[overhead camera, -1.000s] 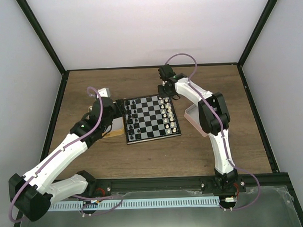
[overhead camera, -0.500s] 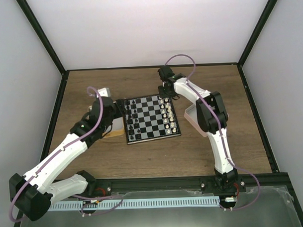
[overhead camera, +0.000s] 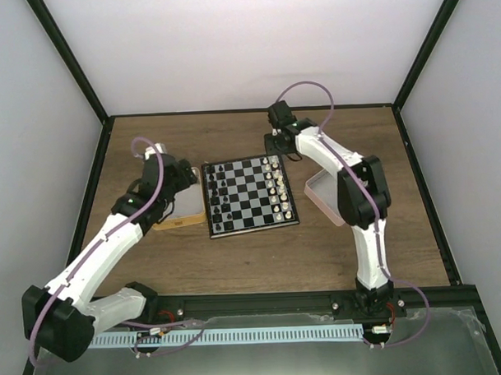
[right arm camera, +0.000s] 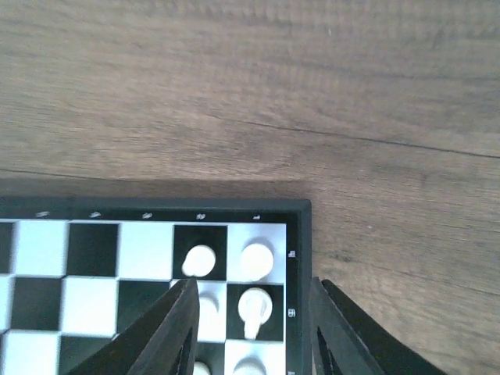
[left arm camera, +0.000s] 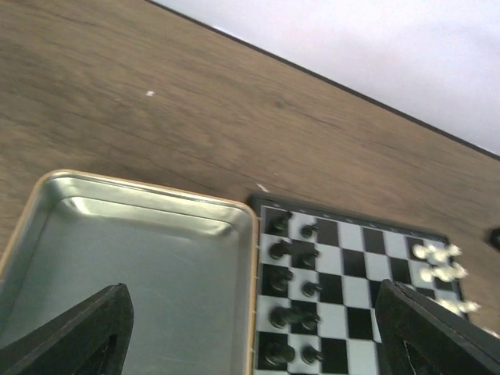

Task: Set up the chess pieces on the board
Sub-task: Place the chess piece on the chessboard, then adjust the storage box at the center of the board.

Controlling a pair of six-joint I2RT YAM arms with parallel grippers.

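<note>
The board [overhead camera: 251,196] lies mid-table. Black chess pieces [overhead camera: 217,197] fill its two left columns and whitish ones [overhead camera: 275,183] its two right columns. My left gripper [overhead camera: 188,178] hangs over the tan tray [overhead camera: 185,213] beside the board's left edge; in the left wrist view it [left arm camera: 250,348] is wide open and empty, with the black pieces [left arm camera: 291,273] ahead. My right gripper [overhead camera: 275,149] is above the board's far right corner. In the right wrist view it [right arm camera: 254,332] is open, its fingers either side of a white piece [right arm camera: 255,309] without touching it.
A pink tray [overhead camera: 320,190] lies right of the board, under the right arm. The tan tray's silvery inside [left arm camera: 133,258] holds nothing in the part that shows. Bare wooden table surrounds the board, with dark frame rails at its edges.
My left arm has drawn back to the left, from the board's edge to over the tan tray. My right gripper has shifted slightly toward the far side.
</note>
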